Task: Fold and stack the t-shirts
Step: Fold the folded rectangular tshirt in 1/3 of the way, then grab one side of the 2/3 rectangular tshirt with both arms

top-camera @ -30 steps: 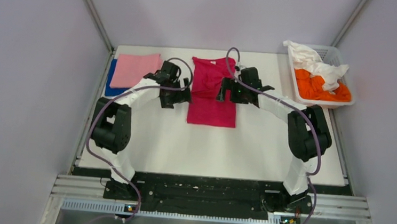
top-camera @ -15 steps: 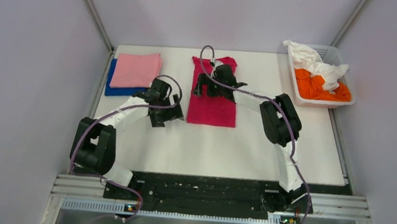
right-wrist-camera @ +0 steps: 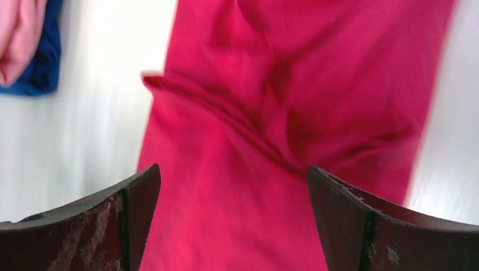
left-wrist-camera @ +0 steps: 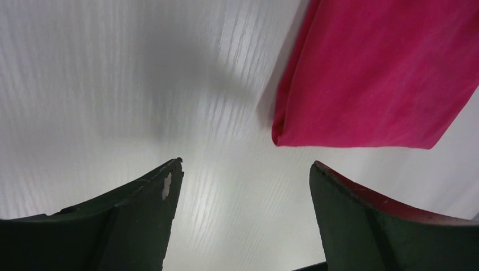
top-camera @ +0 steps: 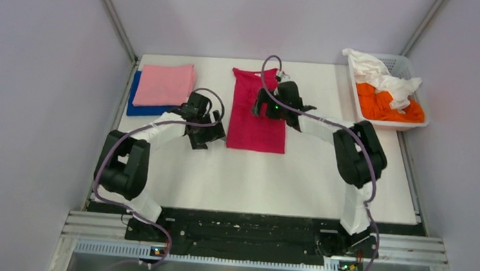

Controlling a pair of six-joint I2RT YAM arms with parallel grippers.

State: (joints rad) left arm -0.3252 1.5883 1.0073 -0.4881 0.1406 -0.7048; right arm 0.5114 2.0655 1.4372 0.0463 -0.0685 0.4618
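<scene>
The magenta-red t-shirt [top-camera: 254, 135] is lying in the middle of the tabletop [top-camera: 253, 182] towards its far edge, folded lengthwise into a long strip, with some creases showing in the right wrist view. It is looking only part-folded (a crosswise fold seems to be what is left for it).

The left gripper [left-wrist-camera: 245, 165] is hovering over bare tabletop just beside the strip's near left corner, its fingers standing wide apart with nothing between them. The right gripper [right-wrist-camera: 233, 169] is hanging over the middle of the strip, jaws equally wide and gripping nothing.

At the far left corner the light pink t-shirt [top-camera: 166, 84] is sitting folded on top of the folded royal blue t-shirt [top-camera: 134, 106], so two appear finished and stacked. At the far right corner the basket [top-camera: 390, 126] is holding the orange t-shirt [top-camera: 382, 105] and the white t-shirt [top-camera: 375, 73], both crumpled and waiting their turn.
</scene>
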